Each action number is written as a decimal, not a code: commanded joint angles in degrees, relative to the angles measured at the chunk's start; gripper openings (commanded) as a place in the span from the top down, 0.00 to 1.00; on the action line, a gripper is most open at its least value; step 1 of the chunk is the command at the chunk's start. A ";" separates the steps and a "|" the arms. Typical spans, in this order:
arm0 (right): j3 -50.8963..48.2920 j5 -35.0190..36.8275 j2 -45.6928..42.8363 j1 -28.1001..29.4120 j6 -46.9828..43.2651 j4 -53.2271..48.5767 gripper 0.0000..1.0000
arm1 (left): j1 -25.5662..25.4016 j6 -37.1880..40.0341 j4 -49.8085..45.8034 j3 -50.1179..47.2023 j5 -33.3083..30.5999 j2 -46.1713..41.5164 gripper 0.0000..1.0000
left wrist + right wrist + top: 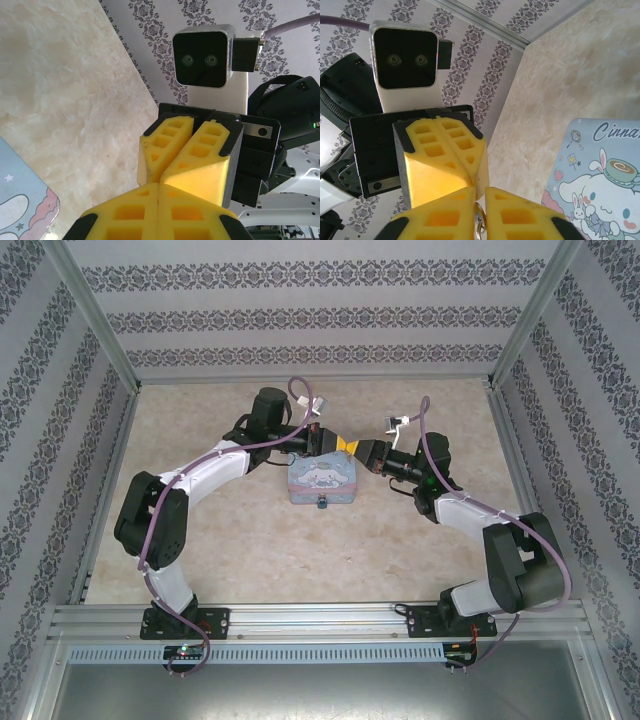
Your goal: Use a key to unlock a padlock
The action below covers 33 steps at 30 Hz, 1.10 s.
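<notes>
The padlock [323,503] is a tiny bluish lock at the front edge of the pastel-blue tin box [325,480]. Above the box's far edge, my two grippers meet tip to tip. My left gripper [159,192] is shut, its yellow fingers pressed together with nothing visible between them. My right gripper [480,200] has closed to a narrow gap around a small metal key ring [480,220]. The key itself is hidden. In the top view the left gripper [342,443] and right gripper [355,448] touch at their yellow tips.
The cartoon-printed tin box [600,180] lies flat mid-table, just below the grippers, with its corner in the left wrist view [20,210]. Patterned walls and metal frame posts enclose the marbled tabletop [220,550] on three sides.
</notes>
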 commanded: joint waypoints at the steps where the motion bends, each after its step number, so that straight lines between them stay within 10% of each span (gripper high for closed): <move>1: -0.85 -1.65 0.76 0.90 0.27 3.38 0.92 | 0.60 -0.70 3.65 0.60 0.12 1.00 1.00; 17: -0.32 -1.84 2.18 2.22 1.24 5.64 1.00 | 0.66 -2.59 5.21 0.52 -0.86 2.07 1.00; 25: -2.74 6.63 -0.81 2.63 -1.34 0.13 1.00 | 1.09 -9.99 8.92 -2.46 -7.07 1.13 0.47; 33: -1.60 14.98 -6.39 3.43 -9.89 -13.52 1.00 | 3.41 -26.29 14.34 -9.58 -14.43 -2.51 0.40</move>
